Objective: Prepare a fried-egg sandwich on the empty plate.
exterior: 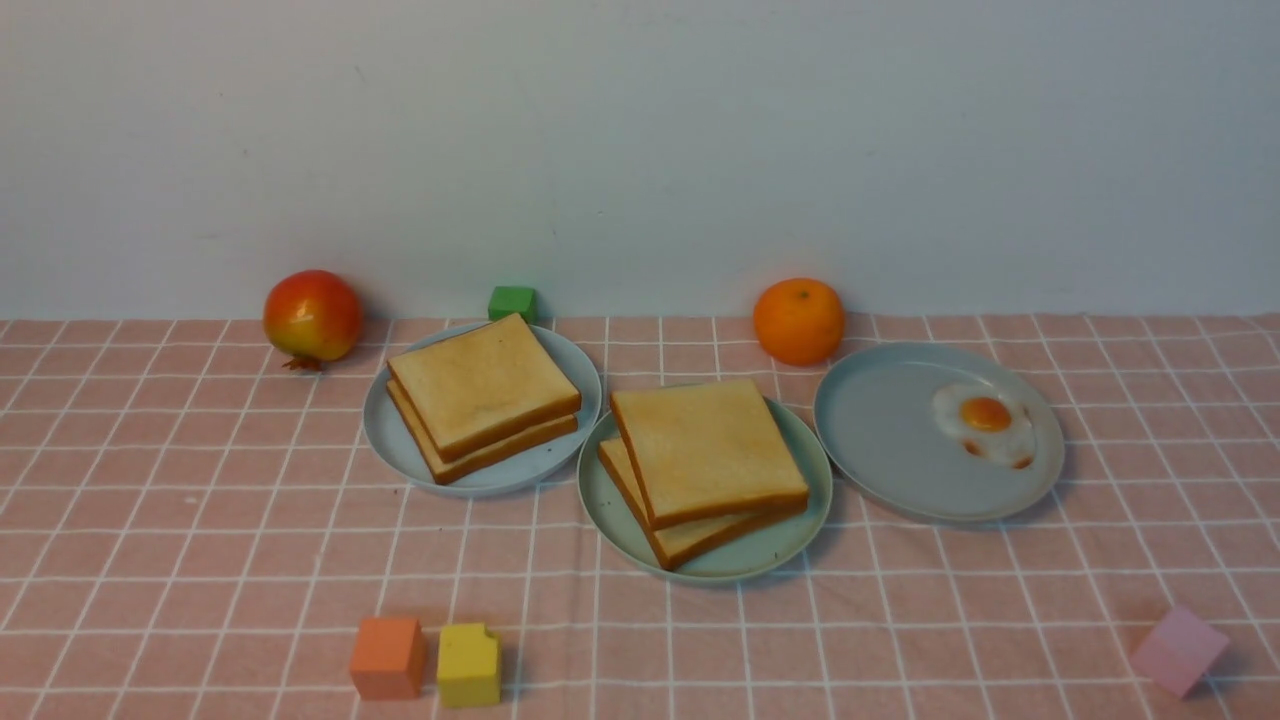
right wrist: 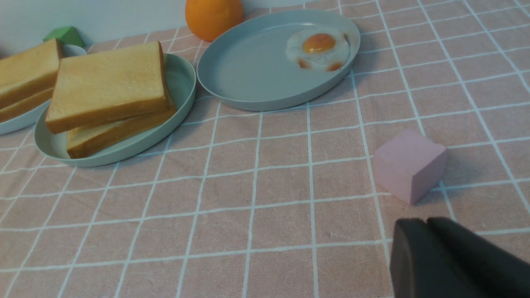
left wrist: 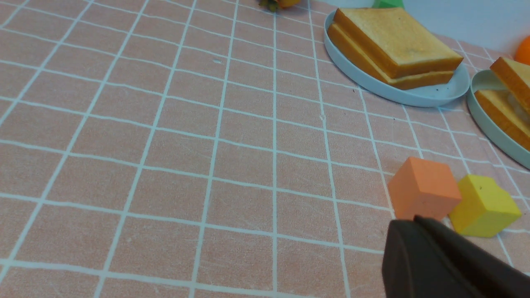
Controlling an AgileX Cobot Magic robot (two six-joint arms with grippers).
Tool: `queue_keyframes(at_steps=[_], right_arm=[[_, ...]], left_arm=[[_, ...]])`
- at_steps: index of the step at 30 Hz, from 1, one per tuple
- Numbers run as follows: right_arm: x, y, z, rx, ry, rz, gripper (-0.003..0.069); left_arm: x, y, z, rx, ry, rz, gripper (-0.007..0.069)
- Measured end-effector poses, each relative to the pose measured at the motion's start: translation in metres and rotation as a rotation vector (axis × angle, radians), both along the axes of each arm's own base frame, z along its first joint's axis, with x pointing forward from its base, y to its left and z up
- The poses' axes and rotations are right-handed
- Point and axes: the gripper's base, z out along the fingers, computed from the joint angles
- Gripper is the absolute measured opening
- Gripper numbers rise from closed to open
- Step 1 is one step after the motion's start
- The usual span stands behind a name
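On the mint-green plate (exterior: 790, 545) at the centre, two toast slices are stacked: the top slice (exterior: 705, 445) lies skewed over the lower slice (exterior: 690, 540). A pale sliver (left wrist: 514, 101) shows between them in the left wrist view; I cannot tell what it is. A fried egg (exterior: 985, 420) lies on the grey-blue plate (exterior: 880, 440) to the right. Neither arm shows in the front view. My left gripper (left wrist: 414, 219) is shut and empty, low over the cloth beside an orange cube (left wrist: 422, 192). My right gripper (right wrist: 426, 221) is shut and empty, just short of a pink cube (right wrist: 408, 163).
Another grey-blue plate (exterior: 500, 480) at the left holds two more toast slices (exterior: 485, 385). A red fruit (exterior: 312, 315), a green cube (exterior: 512, 302) and an orange (exterior: 798, 320) sit along the back wall. A yellow cube (exterior: 468, 665) stands beside the orange cube near the front edge.
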Motion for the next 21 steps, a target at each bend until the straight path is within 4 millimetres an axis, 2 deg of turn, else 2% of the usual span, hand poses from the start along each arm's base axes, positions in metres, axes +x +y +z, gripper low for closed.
queue_keyframes(at_steps=[21], right_arm=[[0.0000, 0.0000, 0.0000, 0.000, 0.000, 0.000, 0.0099]], left_arm=[[0.0000, 0.0000, 0.0000, 0.000, 0.000, 0.000, 0.0013]])
